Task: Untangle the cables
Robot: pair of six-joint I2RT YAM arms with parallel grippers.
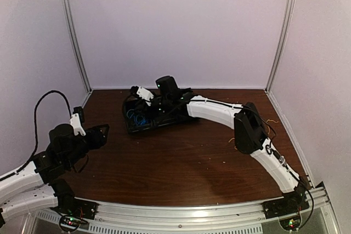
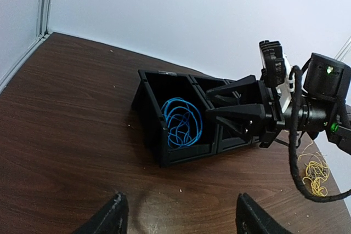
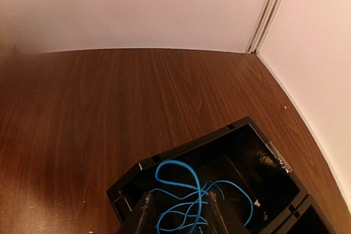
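A blue cable (image 2: 181,123) lies as a loose curly bundle in the left compartment of a black divided box (image 2: 151,114), also seen in the top view (image 1: 138,118). My right gripper (image 3: 182,213) hangs over that compartment, its jaws apart with blue loops (image 3: 181,182) between the fingers, not clamped. It also shows in the left wrist view (image 2: 222,105) and the top view (image 1: 143,110). A yellow cable (image 2: 315,170) lies on the table behind the right arm. My left gripper (image 2: 178,220) is open and empty, raised well over the table in front of the box (image 1: 104,131). No grey cable is clearly visible.
The box (image 3: 241,130) sits near the back wall on a brown wooden table (image 1: 181,163). A dark tangle (image 3: 270,160) lies in its far compartment. White walls enclose three sides. The right arm (image 1: 252,130) arches across the right half.
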